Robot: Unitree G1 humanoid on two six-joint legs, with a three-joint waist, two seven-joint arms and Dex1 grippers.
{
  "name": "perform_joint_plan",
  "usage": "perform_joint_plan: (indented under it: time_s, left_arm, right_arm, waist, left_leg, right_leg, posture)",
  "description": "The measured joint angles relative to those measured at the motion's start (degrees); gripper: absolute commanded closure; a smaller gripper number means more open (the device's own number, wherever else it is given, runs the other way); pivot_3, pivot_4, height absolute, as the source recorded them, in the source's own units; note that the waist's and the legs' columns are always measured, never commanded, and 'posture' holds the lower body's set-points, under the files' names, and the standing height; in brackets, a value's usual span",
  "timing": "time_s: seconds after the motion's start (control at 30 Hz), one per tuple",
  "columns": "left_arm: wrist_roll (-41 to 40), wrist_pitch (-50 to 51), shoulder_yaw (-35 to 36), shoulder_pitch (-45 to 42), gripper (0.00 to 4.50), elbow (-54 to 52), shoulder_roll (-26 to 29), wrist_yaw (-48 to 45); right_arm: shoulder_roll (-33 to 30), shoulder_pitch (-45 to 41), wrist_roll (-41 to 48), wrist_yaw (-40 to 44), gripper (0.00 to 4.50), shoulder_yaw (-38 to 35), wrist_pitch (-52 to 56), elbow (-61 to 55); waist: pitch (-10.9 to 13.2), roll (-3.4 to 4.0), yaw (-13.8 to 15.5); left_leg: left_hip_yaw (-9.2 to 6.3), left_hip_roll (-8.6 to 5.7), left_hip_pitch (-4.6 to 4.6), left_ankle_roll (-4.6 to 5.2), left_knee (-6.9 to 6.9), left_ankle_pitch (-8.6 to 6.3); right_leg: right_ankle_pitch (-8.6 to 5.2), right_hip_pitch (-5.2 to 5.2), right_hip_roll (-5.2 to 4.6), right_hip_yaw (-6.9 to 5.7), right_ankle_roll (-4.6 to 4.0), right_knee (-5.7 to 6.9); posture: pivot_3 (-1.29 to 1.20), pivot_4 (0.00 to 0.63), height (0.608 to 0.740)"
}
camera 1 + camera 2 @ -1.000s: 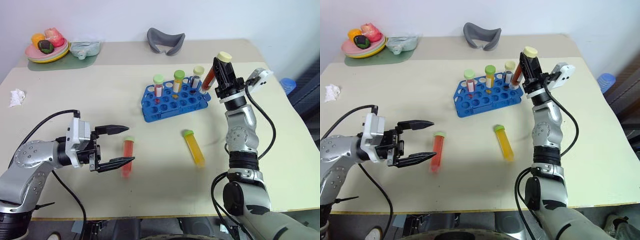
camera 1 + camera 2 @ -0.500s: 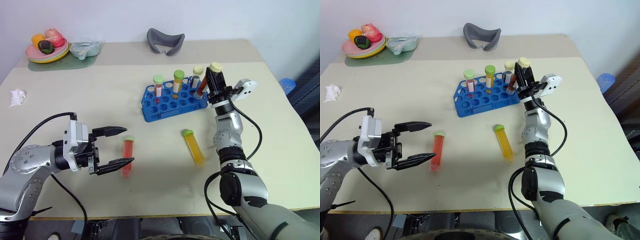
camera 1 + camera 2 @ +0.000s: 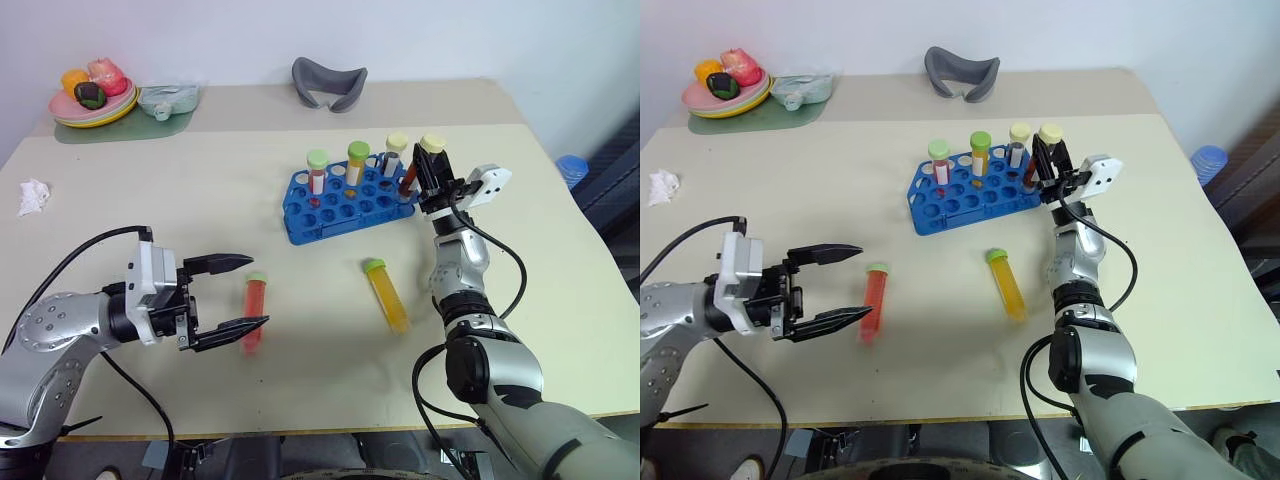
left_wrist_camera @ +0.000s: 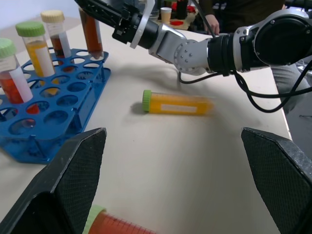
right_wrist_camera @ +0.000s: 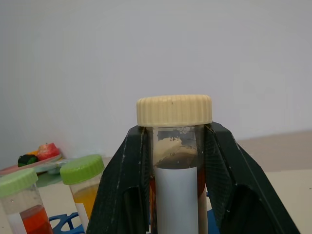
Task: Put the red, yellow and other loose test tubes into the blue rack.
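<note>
The blue rack (image 3: 345,208) stands mid-table with three capped tubes upright in it. My right gripper (image 3: 421,168) is shut on the dark brown test tube (image 5: 175,180) just under its pale-yellow cap (image 3: 432,143). It holds the tube upright at the rack's right end, lower end at a corner hole; whether it is seated I cannot tell. The red tube (image 3: 254,314) lies on the table at the fingertips of my open left gripper (image 3: 260,290), untouched. The yellow tube (image 3: 388,297) lies in front of the rack.
A plate of toy food (image 3: 92,100) and a clear container on a green mat (image 3: 168,98) sit at the back left. A grey curved object (image 3: 330,82) lies at the back centre, and crumpled white paper (image 3: 34,195) at the left edge.
My right gripper has come down with the brown tube from above the rack's right end to the corner hole. The left gripper and the lying tubes have stayed put.
</note>
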Motion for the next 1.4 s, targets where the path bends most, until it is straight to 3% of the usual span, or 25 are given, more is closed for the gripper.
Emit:
perform_joint_plan:
  time_s: [0.77, 0.8, 0.87, 0.97, 1.0, 1.23, 1.4]
  left_arm:
    - [-0.5, 0.0, 0.0, -0.8, 0.00, 0.0, 0.6, 0.4]
    - [-0.5, 0.0, 0.0, -0.7, 0.00, 0.0, 0.6, 0.5]
    - [-0.5, 0.0, 0.0, -0.7, 0.00, -0.1, 0.6, 0.7]
    - [-0.6, 0.0, 0.0, -0.7, 0.00, -0.5, 0.6, 0.9]
    - [-0.6, 0.0, 0.0, -0.7, 0.00, -0.6, 0.6, 0.9]
    - [-0.6, 0.0, -0.2, -0.3, 0.00, -1.0, -0.3, 1.7]
    - [-0.3, -0.2, -1.5, -0.5, 0.00, -0.8, -1.6, 2.2]
  right_arm:
    - [1.1, 0.3, -5.0, -2.9, 3.59, 1.1, -8.3, 4.3]
    - [1.1, 0.3, -5.1, -3.0, 2.57, 1.1, -8.3, 4.3]
    - [1.1, 0.3, -5.3, -3.4, 1.82, 1.1, -8.3, 4.3]
    - [1.1, 0.3, -5.5, -4.9, 0.22, 1.1, -8.1, 4.4]
    - [1.0, 0.3, -5.8, -6.0, 0.03, 1.1, -8.0, 4.4]
    - [-0.8, 1.7, -14.4, -22.8, 0.03, 3.9, -4.3, 0.5]
    - [-4.1, 10.6, -22.0, -32.8, 0.03, 8.1, 11.2, -23.4]
  waist:
    - [0.0, 0.00, -0.6]
    - [0.0, 0.00, -0.6]
    - [0.0, 0.00, -0.6]
    - [0.0, 0.00, -0.6]
    - [0.0, 0.00, -0.6]
    - [0.0, 0.00, -0.5]
    - [0.0, 0.01, -0.1]
  left_leg:
    - [-0.01, 0.00, 0.06, -0.01, 0.01, 0.01]
    - [-0.01, 0.00, 0.06, -0.01, 0.00, 0.01]
    - [-0.01, 0.00, 0.06, -0.01, 0.01, 0.01]
    - [-0.01, 0.00, 0.06, -0.02, 0.01, 0.01]
    - [-0.01, 0.00, 0.07, -0.02, 0.01, 0.01]
    - [-0.01, 0.00, 0.05, -0.03, 0.01, 0.02]
    - [-0.03, -0.04, -0.02, -0.04, 0.02, 0.02]
  right_leg:
    - [0.00, 0.01, 0.02, 0.02, 0.00, 0.08]
    - [0.00, 0.01, 0.02, 0.02, 0.00, 0.08]
    - [0.00, 0.01, 0.02, 0.02, 0.00, 0.08]
    - [0.00, 0.01, 0.02, 0.02, 0.00, 0.09]
    - [0.00, 0.01, 0.02, 0.02, 0.00, 0.09]
    - [-0.01, 0.00, 0.02, 0.04, -0.01, 0.10]
    - [-0.02, -0.05, -0.02, 0.04, 0.00, 0.09]
  posture:
    - [0.00, 0.150, 0.740]
    - [0.00, 0.150, 0.740]
    - [0.00, 0.150, 0.740]
    - [0.00, 0.150, 0.740]
    - [0.00, 0.150, 0.740]
    - [0.00, 0.150, 0.740]
    - [0.00, 0.150, 0.740]
